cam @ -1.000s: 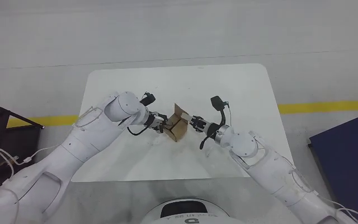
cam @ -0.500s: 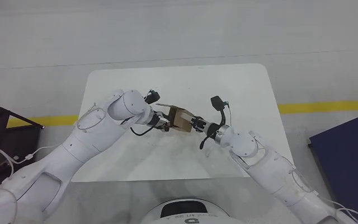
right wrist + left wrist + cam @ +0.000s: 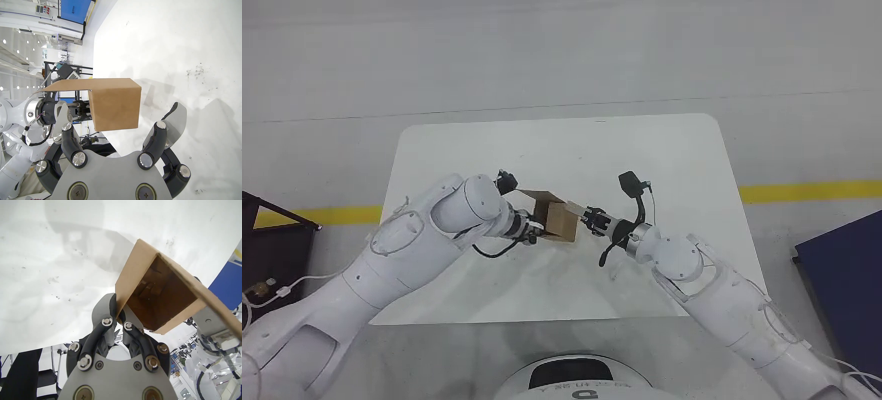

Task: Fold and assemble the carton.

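A small brown carton [image 3: 560,217] hangs just above the white table [image 3: 672,160] between my two arms. Its open end [image 3: 160,298] faces the left wrist, and one long flap [image 3: 75,84] sticks out flat from it. My left gripper [image 3: 117,311] is shut on the edge of one side wall; the top view shows it [image 3: 530,232] at the carton's near-left corner. My right gripper [image 3: 121,117] stands open at the carton's closed end [image 3: 115,108], one finger [image 3: 174,115] off to each side. In the left wrist view, a right finger [image 3: 209,319] lies under the flap.
The table around the carton is bare, with scuff marks [image 3: 196,72]. Its far rounded corners lie well away from both arms. A dark frame [image 3: 267,235] stands off the table's left side, and a blue panel [image 3: 847,270] lies off the right.
My left arm has swung round and turned the carton, so it sits a little higher and its flap now points out flat to the left. The right arm has stayed where it was.
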